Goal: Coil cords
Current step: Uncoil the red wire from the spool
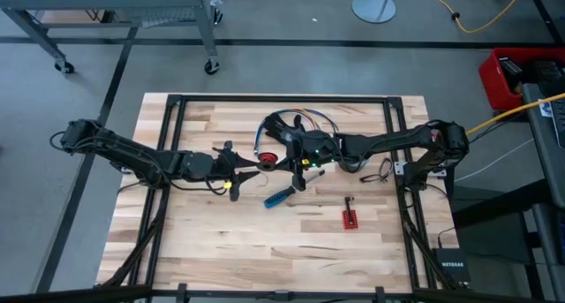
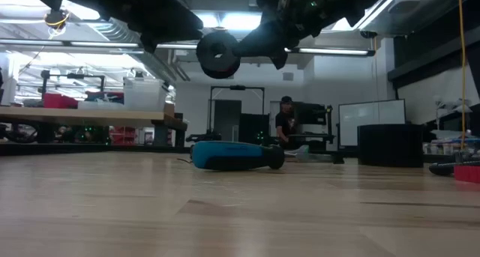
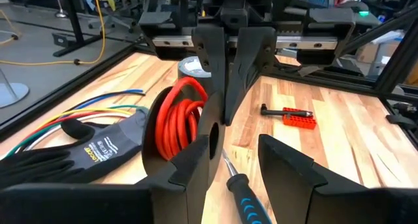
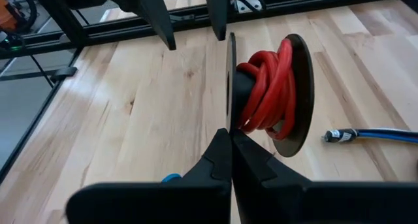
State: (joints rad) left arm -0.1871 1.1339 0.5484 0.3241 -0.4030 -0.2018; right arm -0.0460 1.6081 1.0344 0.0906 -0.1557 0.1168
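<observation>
Right claw pinches the spool of red cord above the bench; left claw, facing it, is partly open.

Even overhead light leaves the wooden surface bright with only soft shadows under the arms, while in the low view ceiling lamps glare, both arms go silhouette-dark, and the near boards blur.
</observation>
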